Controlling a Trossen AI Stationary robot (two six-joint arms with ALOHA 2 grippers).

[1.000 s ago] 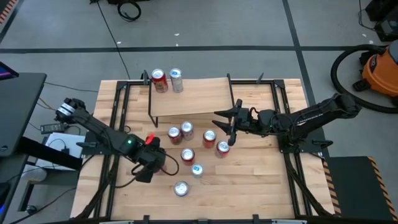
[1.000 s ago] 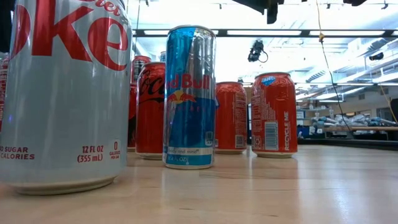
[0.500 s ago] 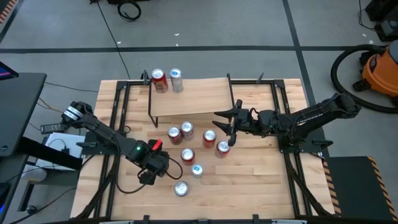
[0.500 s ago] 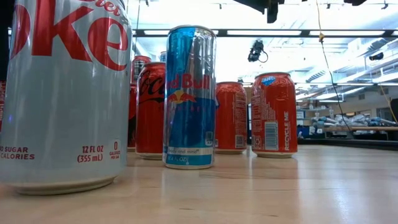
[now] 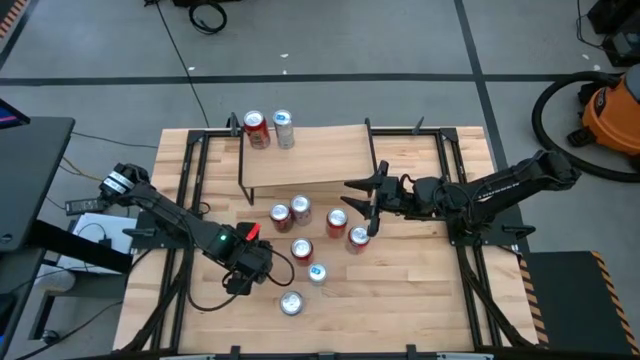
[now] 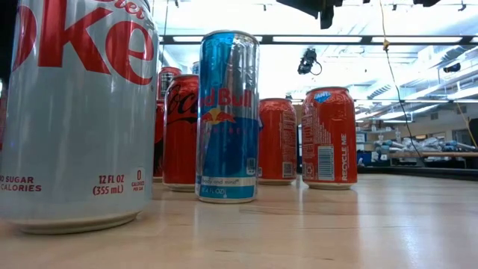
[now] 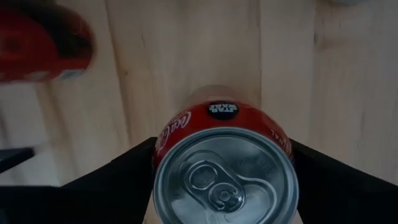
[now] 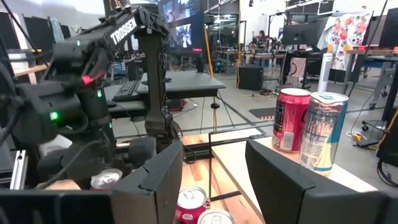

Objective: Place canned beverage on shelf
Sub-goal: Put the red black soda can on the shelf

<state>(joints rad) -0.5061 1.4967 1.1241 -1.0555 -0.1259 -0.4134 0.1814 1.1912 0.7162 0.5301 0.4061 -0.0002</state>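
Observation:
A red Coca-Cola can point(image 7: 224, 118) is held upright just above the wooden table, its top point(image 8: 109, 179) just showing below my left gripper point(image 5: 248, 268). That gripper points down over the can with one dark finger point(image 7: 118, 177) at each side. The high view hides the can under the gripper. My right gripper point(image 5: 366, 205) hovers level beside the shelf point(image 5: 320, 160), fingers apart with nothing between them point(image 8: 211, 180). On the shelf's far left corner stand a red can point(image 5: 257, 130) and a silver can point(image 5: 284, 128). My left gripper holds the red can from above, a finger on each opposite side of its wall point(image 7: 163, 134). The can's top hides the fingertips. The can's base is off the table.
Several more cans stand between the arms: red ones point(image 5: 290, 210) point(image 5: 347, 230) point(image 5: 301, 248), a blue Red Bull can point(image 6: 228, 116) and a silver Diet Coke can point(image 6: 75, 112) nearest the front edge. Black frame rails point(image 5: 185, 200) run along both table sides.
My left arm has leaned a little toward the table's right, and its gripper has tipped steeper over the red can. The other cans and my right arm have kept still.

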